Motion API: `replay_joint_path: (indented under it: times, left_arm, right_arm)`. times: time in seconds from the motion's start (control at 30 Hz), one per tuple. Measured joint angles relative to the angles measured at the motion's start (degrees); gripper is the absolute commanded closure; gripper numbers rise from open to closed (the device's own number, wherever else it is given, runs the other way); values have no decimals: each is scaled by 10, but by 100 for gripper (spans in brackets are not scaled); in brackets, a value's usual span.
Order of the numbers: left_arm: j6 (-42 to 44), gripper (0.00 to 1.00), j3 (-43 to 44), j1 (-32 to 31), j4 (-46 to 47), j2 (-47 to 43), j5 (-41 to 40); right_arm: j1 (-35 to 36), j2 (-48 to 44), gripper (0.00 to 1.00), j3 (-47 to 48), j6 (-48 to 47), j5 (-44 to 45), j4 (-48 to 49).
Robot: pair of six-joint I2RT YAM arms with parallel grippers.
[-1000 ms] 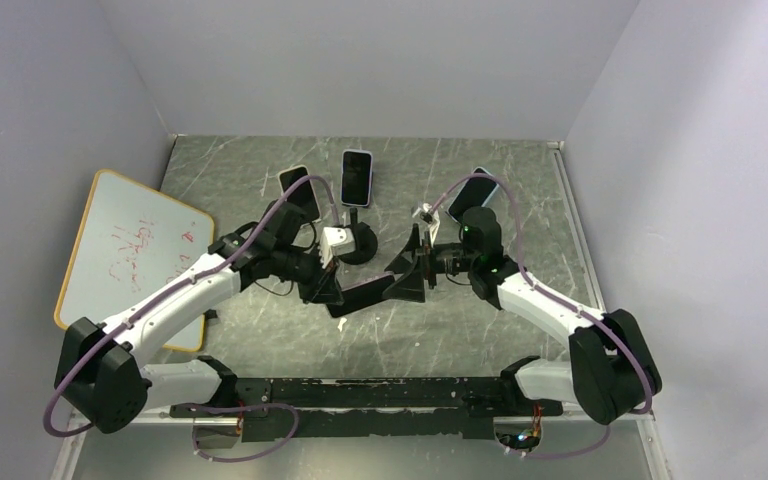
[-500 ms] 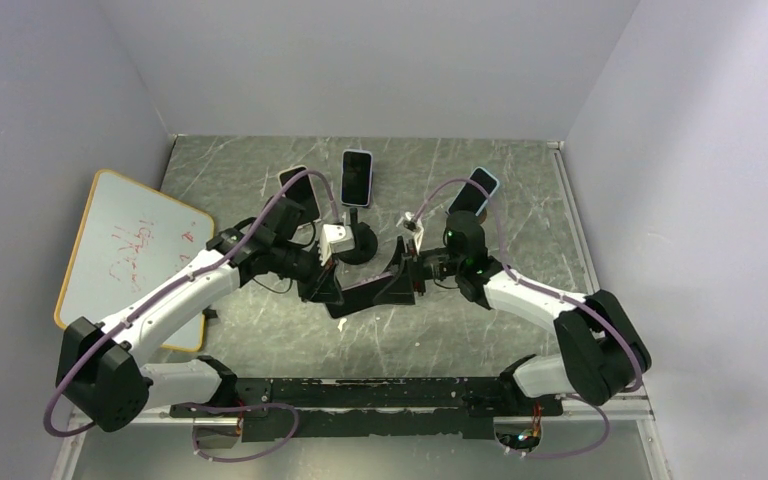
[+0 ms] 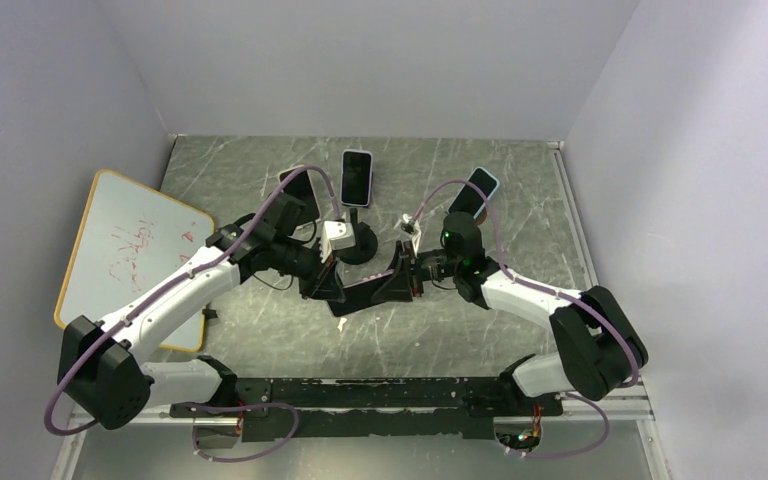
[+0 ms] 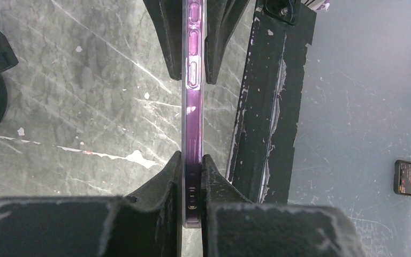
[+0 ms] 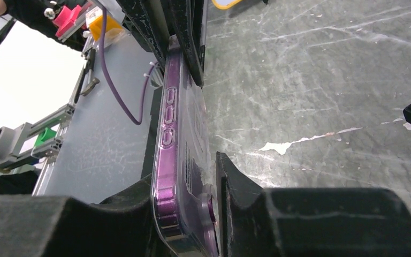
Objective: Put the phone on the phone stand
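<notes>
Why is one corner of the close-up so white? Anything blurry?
Right wrist view: the top-left corner is blown out by bright background light; the purple-cased phone is sharp. Left wrist view: even light, a glint on the phone's edge. Top view: soft light, faint shadows, no blur.

phone: centre | stand: just behind phone | whiteboard: far left

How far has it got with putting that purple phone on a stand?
Done: the purple phone looks picked up and is held on edge over the table.

In hand: it seems mid-handover. The left gripper clamps one end and the right gripper is closing on the other.

Left: one gripper must let go, then the other must carry the phone to a stand and seat it. The nearest black stand base sits just beyond the grippers.
</notes>
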Motion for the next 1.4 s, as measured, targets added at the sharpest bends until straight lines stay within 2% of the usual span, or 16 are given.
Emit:
replay_joint_path:
  times: [0.03, 0.13, 0.23, 0.33, 0.43, 0.57, 0.7, 0.87, 1.03, 1.17, 1.27, 1.3, 1.33, 1.4]
  left_arm:
    - [0, 95, 0, 0, 0, 0, 0]
    - [0, 95, 0, 0, 0, 0, -1]
    - [-2, 95, 0, 1, -5, 4, 3]
    - [-2, 95, 0, 1, -5, 8, 4]
    - [-2, 93, 0, 1, -5, 9, 3]
    - [-2, 58, 0, 1, -3, 9, -13]
    - [-11, 39, 0, 26, 28, 0, -67]
    - [-32, 36, -14, 75, 124, -37, -146]
    - [-19, 35, -73, 87, 237, -43, -203]
    - [-1, 33, -143, 88, 345, 3, -208]
    - [5, 29, -163, 93, 382, 46, -205]
    - [5, 27, -165, 94, 398, 58, -204]
    - [6, 19, -167, 94, 420, 70, -202]
    - [8, 16, -168, 95, 462, 89, -196]
  right_arm:
    - [0, 0, 70, 0, -2, 0, -1]
    - [0, 0, 84, 0, -10, 0, -7]
    - [1, 0, 86, 0, -32, -14, -11]
    - [2, 0, 100, 0, -45, -17, -21]
    - [2, 1, 100, 0, -51, -18, -22]
    - [2, 2, 100, 0, -48, -16, -16]
    - [-12, -7, 100, -19, -1, 2, 8]
    - [-76, -62, 100, -36, 53, 22, 19]
    - [-153, -161, 100, -36, 114, 22, 69]
    - [-169, -210, 100, -26, 155, 20, 101]
    - [-170, -230, 100, -11, 174, 12, 113]
    - [-171, -233, 100, -7, 178, 9, 118]
    - [-171, -236, 100, -4, 183, 5, 123]
    - [-172, -238, 100, 1, 189, -8, 132]
